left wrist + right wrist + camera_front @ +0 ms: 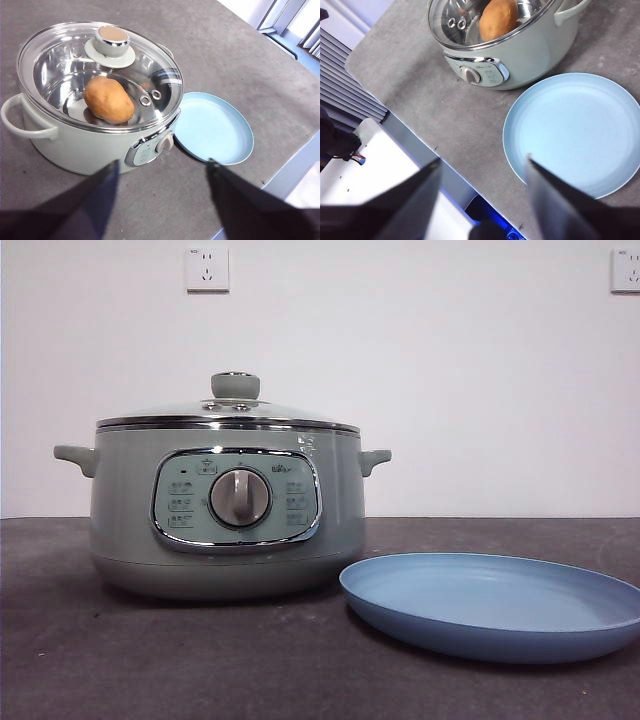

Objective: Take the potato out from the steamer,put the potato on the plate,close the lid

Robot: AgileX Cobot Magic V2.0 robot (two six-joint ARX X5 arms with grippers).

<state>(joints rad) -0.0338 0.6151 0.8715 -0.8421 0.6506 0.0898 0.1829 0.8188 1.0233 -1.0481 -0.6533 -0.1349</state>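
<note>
The sage-green steamer (225, 510) stands on the dark table at the left, dial facing front. Its glass lid (235, 405) sits closed on it; the lid (100, 70) also shows in the left wrist view. The golden-brown potato (107, 100) lies inside under the glass, and it shows in the right wrist view (499, 19). The empty light-blue plate (495, 605) lies right of the steamer. My left gripper (162, 172) is open, high above the steamer's front. My right gripper (482, 170) is open, high above the table's front edge near the plate (575, 132). Neither arm shows in the front view.
The grey table (150, 660) ends close in front of the steamer and plate (415, 130). Beyond that edge are a white surface and cables (350, 150). Two wall sockets (207, 268) are on the white back wall.
</note>
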